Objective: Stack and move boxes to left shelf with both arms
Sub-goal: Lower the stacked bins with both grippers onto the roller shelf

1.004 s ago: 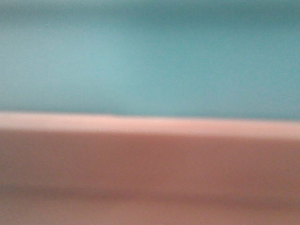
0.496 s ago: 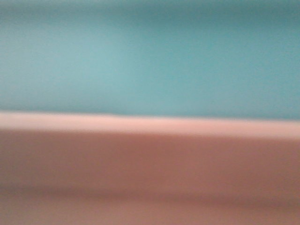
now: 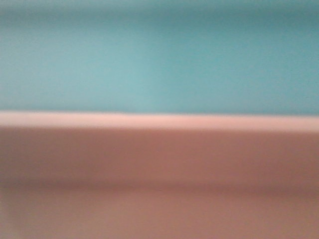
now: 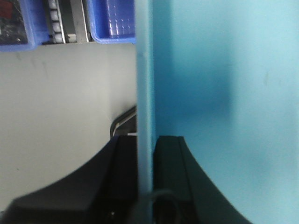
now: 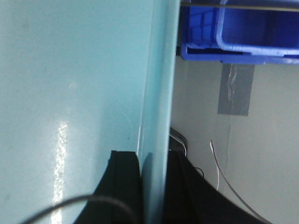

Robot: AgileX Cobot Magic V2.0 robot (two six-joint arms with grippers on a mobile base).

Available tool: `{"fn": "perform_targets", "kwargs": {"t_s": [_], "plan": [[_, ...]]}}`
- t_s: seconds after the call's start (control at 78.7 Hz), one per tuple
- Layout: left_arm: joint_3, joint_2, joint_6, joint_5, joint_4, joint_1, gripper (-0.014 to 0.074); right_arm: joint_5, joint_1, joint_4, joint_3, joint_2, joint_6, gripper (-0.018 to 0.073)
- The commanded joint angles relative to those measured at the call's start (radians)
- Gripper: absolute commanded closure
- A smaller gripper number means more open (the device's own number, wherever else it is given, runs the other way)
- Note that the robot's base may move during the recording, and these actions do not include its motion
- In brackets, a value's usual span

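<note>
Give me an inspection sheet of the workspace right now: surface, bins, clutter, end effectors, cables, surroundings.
Surface: nothing seen.
Job's things: light blue bin above pink bin in the blurred front view; whether nested, cannot tell.
Clutter: dark blue bins beyond.
End effectors: left end effector and right end effector each clamp a blue bin wall, one finger on each side.
Cables: thin wire by the right end effector.
Surroundings: pale floor, grey tape patch.
</note>
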Motion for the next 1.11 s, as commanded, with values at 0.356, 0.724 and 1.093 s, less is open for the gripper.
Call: {"fn": "perform_targets", "kwargs": {"t_s": [0.356,0.724,1.093], "plan": [[-0.082,0.043,0.0,-0.4,0.22,0.135,0.0601,-0.333,-0.257,-0.144,-0.16,0.073,-0.19,0.0492],[-0.269,0.274,0.079,-0.607,0.254,0.314,0.0601,-0.537,-0.409,-0.145,-0.334,0.299,-0.319,0.0492],[-0.394,0.476,0.084,-0.72,0.251,0.417,0.06,-0.713,-0.467,-0.165,-0.407,0.475,-0.326,0.0492]]}}
